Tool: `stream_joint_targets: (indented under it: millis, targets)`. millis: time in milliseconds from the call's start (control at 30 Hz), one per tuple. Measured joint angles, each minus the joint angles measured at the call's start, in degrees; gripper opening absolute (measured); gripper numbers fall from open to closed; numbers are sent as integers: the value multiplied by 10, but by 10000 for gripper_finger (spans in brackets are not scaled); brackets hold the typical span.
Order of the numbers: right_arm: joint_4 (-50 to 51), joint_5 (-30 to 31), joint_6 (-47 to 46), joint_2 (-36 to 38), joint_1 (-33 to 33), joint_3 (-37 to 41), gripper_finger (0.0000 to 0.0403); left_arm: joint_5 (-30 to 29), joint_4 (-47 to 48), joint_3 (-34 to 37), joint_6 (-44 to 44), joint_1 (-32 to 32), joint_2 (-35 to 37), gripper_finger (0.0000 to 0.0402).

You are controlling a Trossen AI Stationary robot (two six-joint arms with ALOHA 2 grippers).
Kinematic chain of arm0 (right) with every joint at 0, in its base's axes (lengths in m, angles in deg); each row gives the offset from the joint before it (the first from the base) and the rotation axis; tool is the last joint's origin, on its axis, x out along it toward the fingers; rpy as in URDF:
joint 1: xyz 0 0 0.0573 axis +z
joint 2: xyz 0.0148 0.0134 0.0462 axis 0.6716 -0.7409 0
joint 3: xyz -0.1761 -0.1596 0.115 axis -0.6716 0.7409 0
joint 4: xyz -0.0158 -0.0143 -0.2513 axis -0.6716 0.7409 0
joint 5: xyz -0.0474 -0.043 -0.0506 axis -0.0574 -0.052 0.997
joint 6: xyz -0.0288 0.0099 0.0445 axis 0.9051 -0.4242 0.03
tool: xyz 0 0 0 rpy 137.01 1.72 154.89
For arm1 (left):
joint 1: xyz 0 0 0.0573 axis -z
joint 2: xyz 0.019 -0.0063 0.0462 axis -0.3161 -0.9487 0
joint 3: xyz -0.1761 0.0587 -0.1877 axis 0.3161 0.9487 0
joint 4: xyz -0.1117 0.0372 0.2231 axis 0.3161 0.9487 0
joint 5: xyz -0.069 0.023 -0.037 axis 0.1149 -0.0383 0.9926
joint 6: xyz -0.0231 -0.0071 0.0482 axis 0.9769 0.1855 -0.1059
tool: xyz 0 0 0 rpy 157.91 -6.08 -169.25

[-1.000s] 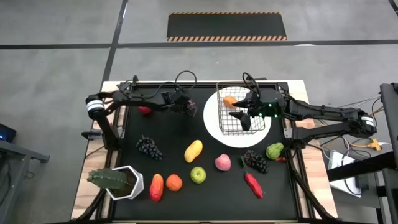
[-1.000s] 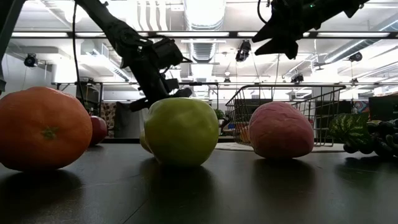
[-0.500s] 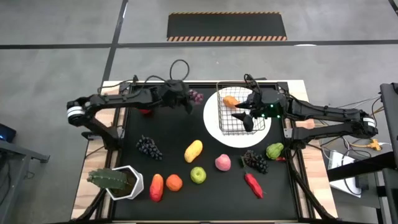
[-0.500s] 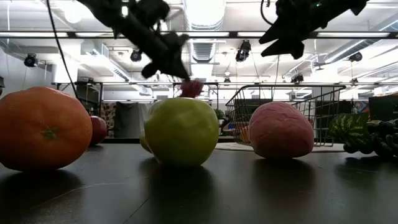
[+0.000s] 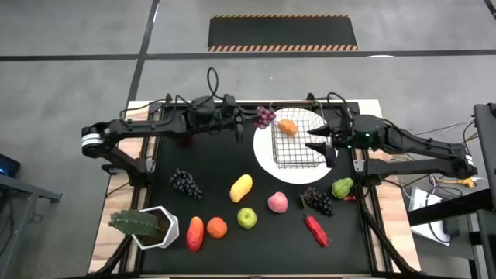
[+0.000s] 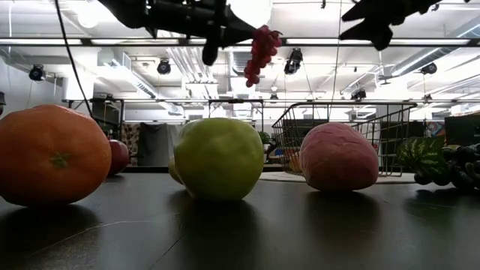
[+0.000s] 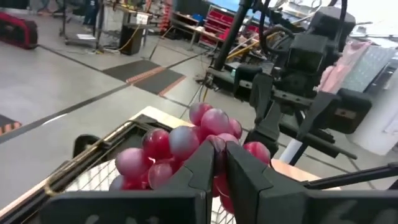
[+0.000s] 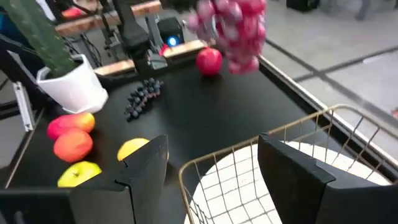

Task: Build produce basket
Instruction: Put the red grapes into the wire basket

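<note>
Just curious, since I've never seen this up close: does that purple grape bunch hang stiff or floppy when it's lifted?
Probably a bit floppy: in the low view the grapes dangle below the left gripper, which is shut on them. They look light, since a thin pinch carries the whole bunch. Set down, the lumpy shape likely won't roll.

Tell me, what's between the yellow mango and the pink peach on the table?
In the high view, nothing lies between the yellow mango and the pink peach; only bare black table shows there. The green apple sits nearer the front, below that gap.
</note>
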Motion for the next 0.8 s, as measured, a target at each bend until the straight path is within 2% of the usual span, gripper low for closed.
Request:
stream_joint_targets:
  millis: [200, 500, 700, 800]
  targets:
    - [-22, 0, 21, 39, 2, 31, 233, 9, -7, -47, 25, 1, -60, 15]
    - [-75, -3, 47, 89, 2, 84, 233, 46, -6, -159, 41, 2, -169, 15]
    - [-78, -5, 52, 123, 2, 105, 233, 39, -5, -225, 65, 2, -241, 15]
    - [-78, -5, 52, 142, 2, 115, 233, 16, -5, -254, 71, 2, -279, 15]
